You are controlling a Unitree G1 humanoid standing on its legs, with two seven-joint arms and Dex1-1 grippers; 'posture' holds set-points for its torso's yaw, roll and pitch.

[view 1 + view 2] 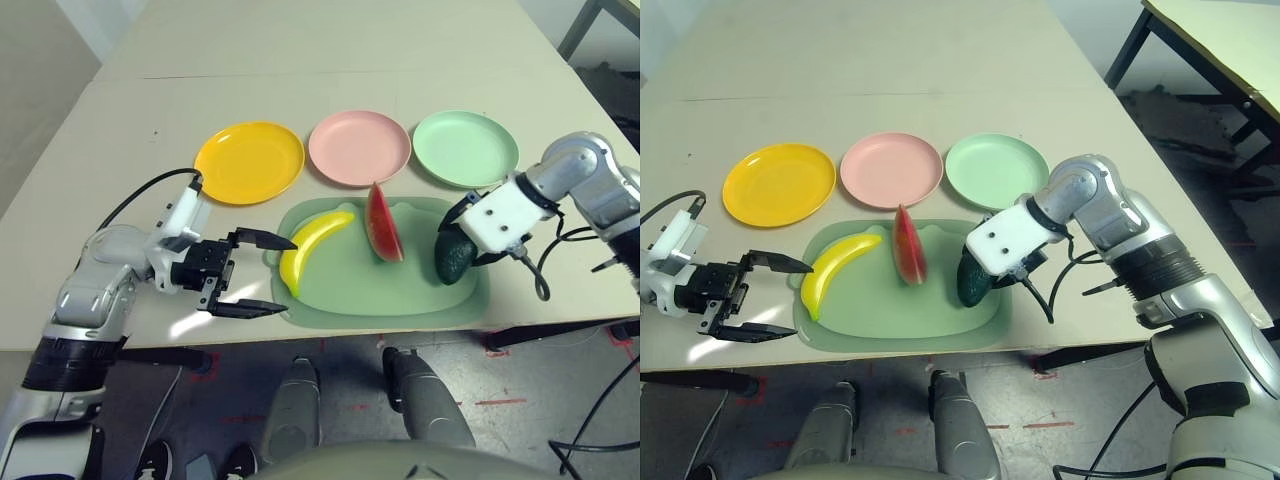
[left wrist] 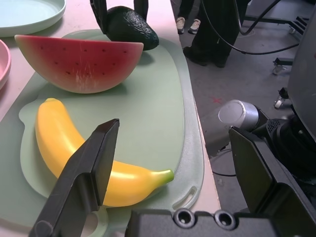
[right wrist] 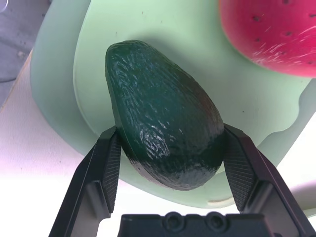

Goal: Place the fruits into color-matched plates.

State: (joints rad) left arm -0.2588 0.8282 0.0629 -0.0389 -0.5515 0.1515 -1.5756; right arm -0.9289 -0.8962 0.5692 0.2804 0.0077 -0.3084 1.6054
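A yellow banana and a red watermelon wedge are on the pale green mat, and there is a dark green avocado too. My right gripper is shut on the avocado at the mat's right end, one finger pressed on each side. Whether the avocado still rests on the mat I cannot tell. My left gripper is open at the mat's left edge, its fingers reaching either side of the banana's lower end without touching it. Behind the mat stand the orange-yellow plate, pink plate and mint green plate.
The mat lies close to the table's front edge. A black cable runs from my left wrist over the table. Another table stands off to the right. A person's shoes show on the floor below.
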